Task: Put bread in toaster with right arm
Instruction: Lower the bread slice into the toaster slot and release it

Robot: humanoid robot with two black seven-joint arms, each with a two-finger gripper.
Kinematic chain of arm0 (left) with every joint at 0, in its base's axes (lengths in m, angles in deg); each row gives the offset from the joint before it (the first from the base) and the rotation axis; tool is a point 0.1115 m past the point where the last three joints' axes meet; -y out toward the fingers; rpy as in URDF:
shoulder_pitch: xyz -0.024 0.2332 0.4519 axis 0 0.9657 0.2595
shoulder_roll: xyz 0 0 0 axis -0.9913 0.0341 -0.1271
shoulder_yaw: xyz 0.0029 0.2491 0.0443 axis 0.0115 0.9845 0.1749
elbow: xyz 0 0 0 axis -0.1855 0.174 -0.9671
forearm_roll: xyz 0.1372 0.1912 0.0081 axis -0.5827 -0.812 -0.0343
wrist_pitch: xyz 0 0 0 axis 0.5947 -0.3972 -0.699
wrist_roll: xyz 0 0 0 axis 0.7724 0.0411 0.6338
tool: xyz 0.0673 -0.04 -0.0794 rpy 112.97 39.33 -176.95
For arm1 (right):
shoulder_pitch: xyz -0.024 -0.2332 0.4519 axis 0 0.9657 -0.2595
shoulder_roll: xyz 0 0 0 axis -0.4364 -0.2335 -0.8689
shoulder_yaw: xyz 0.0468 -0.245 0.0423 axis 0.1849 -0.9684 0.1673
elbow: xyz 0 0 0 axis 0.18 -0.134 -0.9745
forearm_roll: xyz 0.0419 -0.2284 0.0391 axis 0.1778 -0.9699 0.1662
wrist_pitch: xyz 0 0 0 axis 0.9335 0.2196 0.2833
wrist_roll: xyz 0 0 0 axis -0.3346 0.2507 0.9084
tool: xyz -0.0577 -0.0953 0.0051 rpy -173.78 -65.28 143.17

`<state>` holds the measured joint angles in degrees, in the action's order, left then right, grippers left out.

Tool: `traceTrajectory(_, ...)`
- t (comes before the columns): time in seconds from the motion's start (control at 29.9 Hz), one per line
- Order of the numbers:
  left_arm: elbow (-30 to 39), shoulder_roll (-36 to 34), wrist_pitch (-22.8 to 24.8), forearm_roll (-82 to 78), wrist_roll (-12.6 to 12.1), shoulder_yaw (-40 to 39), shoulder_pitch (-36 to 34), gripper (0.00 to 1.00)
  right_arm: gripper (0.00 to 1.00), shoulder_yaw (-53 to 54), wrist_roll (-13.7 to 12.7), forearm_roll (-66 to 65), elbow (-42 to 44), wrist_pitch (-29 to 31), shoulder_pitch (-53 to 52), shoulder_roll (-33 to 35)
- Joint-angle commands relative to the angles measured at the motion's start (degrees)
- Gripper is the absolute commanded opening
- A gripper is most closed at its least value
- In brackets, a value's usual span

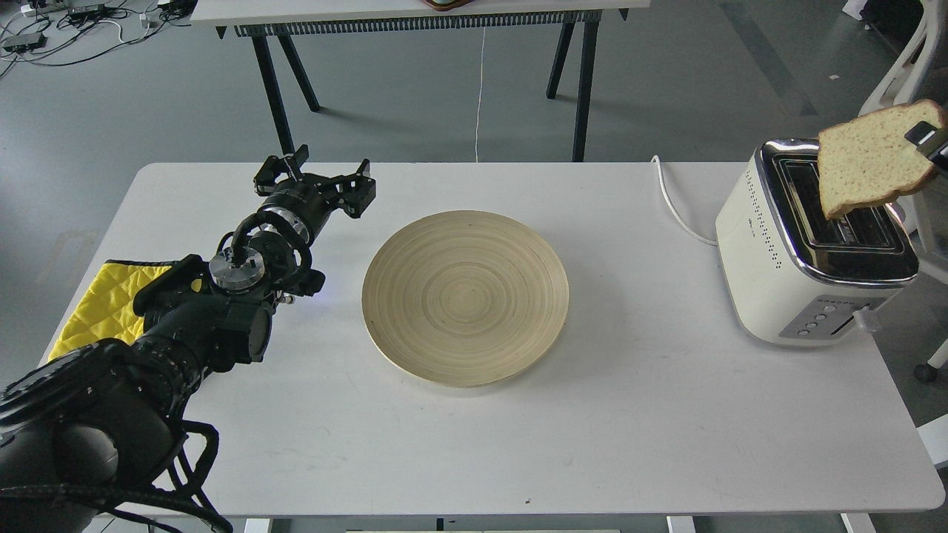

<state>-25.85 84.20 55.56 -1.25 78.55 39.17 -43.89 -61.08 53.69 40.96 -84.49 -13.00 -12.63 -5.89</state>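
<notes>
The bread (866,161), a pale tan slice with brown crust, hangs tilted in the air over the toaster (778,259), its lower corner just above the chrome top near the slots. Only the tip of my right gripper (927,139) shows at the right edge, clamped on the slice's upper right edge; the rest of that arm is out of view. The cream-white toaster stands at the table's right end with both slots empty. My left gripper (317,176) is open and empty above the table's left part, far from the toaster.
A round bamboo plate (465,296) lies empty at the table's middle. A yellow quilted cloth (92,307) lies at the left edge under my left arm. The toaster's white cord (675,203) runs off the back edge. A white chair (900,74) stands behind the toaster.
</notes>
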Motion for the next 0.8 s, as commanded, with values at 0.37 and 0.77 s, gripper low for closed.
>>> traceTrajectory(0.37, 0.00, 0.00, 0.01, 0.00, 0.00, 0.00, 0.03, 1.00, 0.07, 0.78, -0.17, 0.53, -2.07, -0.17, -0.24, -0.27)
traceTrajectory(0.77, 0.00, 0.00, 0.01, 0.00, 0.00, 0.00, -0.06, 1.00, 0.07, -0.01, -0.08, 0.62, -2.07, 0.18, 1.69, -0.19)
